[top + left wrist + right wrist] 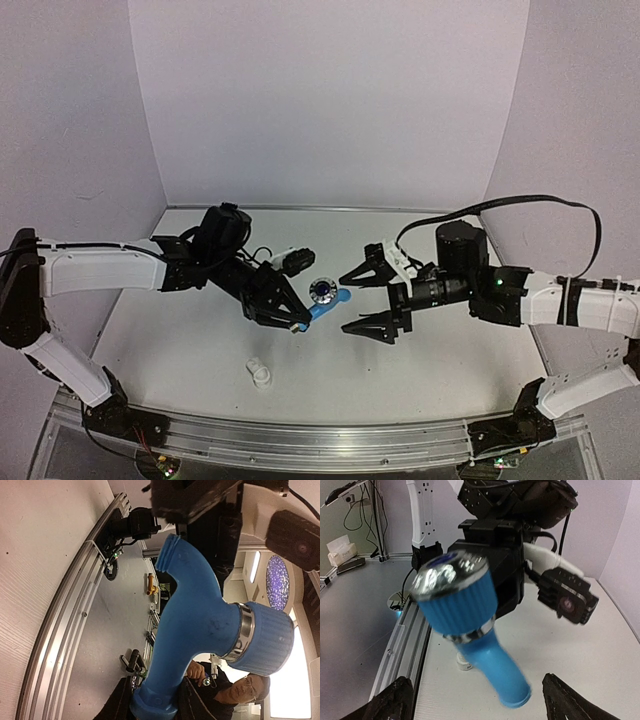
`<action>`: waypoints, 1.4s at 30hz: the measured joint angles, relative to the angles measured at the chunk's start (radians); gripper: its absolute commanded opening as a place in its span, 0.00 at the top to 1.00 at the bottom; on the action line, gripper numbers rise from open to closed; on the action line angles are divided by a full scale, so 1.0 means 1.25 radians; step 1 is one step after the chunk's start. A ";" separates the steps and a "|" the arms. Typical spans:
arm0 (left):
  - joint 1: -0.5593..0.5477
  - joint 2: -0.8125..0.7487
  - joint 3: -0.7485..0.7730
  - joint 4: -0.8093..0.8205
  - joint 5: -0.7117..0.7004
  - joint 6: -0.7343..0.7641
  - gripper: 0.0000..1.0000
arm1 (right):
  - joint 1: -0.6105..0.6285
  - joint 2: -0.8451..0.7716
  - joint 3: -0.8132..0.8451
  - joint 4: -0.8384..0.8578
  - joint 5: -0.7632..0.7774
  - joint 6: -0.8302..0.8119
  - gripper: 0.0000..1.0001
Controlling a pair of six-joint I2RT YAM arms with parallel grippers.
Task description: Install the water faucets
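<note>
- Water faucet (pixel 331 301): light-blue, held in the air over mid-table, silvery knob (pixel 322 290) uppermost, spout pointing at the right arm.
- Left gripper (pixel 296 321): clenched on the faucet's stem.
- Right gripper (pixel 350 302): released, its fingers (pixel 390 702) spread wide to either side of the spout, apart from it.
- White fitting (pixel 260 373): upright on the table (pixel 180 330), near the front rail (pixel 300 440).
- Faucet stands well apart from the back wall and the rail.

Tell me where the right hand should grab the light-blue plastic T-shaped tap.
Take the light-blue plastic tap by its free plain tube end, coming in from the right arm's side: that end points toward the open right hand, while the left hand clamps the opposite end.
</note>
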 measured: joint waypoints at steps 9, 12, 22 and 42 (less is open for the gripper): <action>-0.013 0.017 -0.001 0.001 0.019 -0.016 1.00 | 0.003 0.059 0.092 -0.014 -0.064 -0.044 0.33; -0.013 0.022 -0.001 0.000 0.025 -0.019 1.00 | 0.012 0.097 0.114 -0.018 -0.096 -0.047 0.43; -0.018 0.031 -0.001 -0.002 0.055 -0.036 0.96 | 0.027 0.143 0.123 -0.034 -0.161 -0.041 0.87; -0.019 -0.228 -0.121 0.120 -0.452 0.092 0.11 | 0.024 0.091 0.022 0.173 0.088 0.431 1.00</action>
